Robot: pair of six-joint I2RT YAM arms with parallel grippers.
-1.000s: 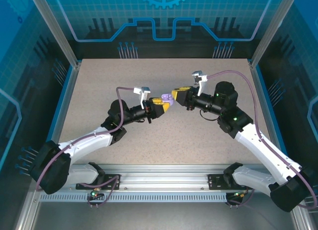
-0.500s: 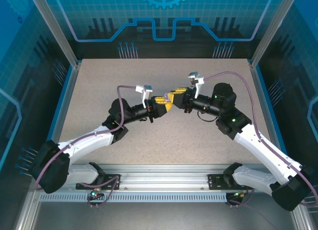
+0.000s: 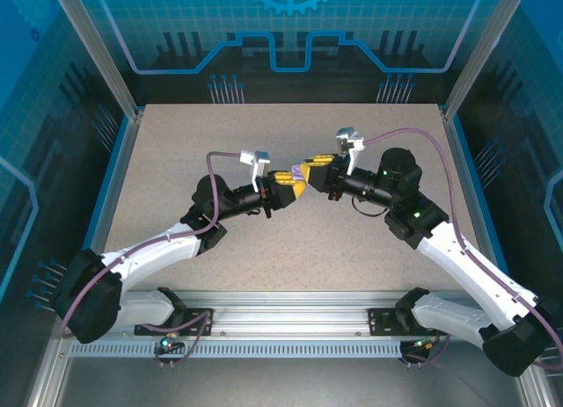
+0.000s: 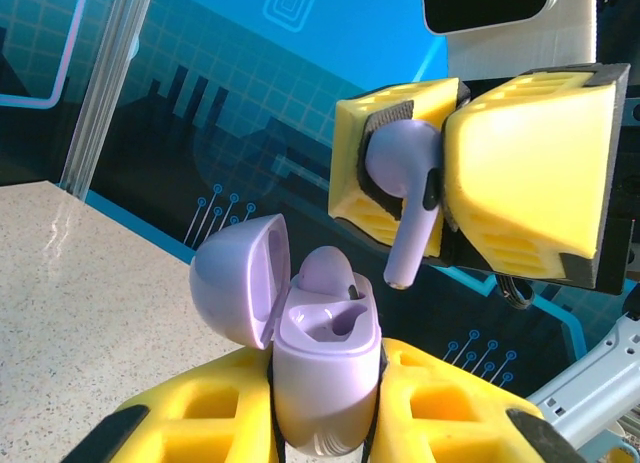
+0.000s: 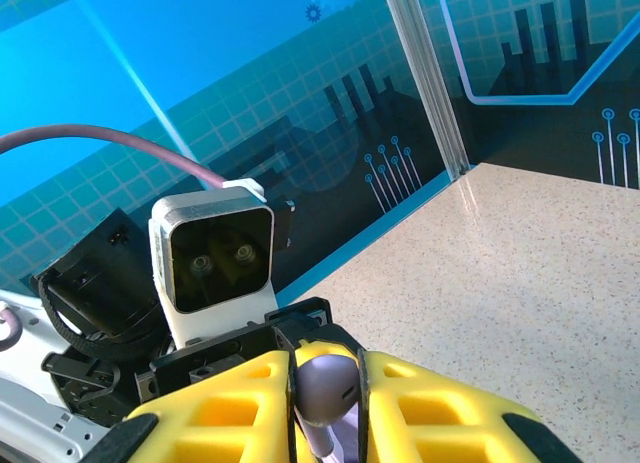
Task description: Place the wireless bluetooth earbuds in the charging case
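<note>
The speckled beige table lay well below both pincers. Blue walls printed with circuit traces and a gear outline stood around it. The two arms reached in from either side, and their yellow tips met almost nose to nose above the table's middle.

The left pincer was closed down to the width of the lavender charging case and clamped it upright by its sides. The case's base was hidden between the fingers and cut off at the bottom edge of the left wrist view. Its lid was swung open, away from the right pincer. A rounded lavender form sat in the well nearer the lid, though its shape was hard to make out. The well next to it looked dark and hollow.

The right pincer hung just above the left one and a little to the side. It was nearly closed and pinched a lavender earbud by its head. Dark pads covered part of the head, and the stem pointed down, close above the case without touching it. In the right wrist view the stem ran off the bottom edge. Beyond the fingers there, the left arm's white camera housing faced back with two small lenses.

From overhead, case and earbud showed as a fleck of lavender between the yellow tips.
</note>
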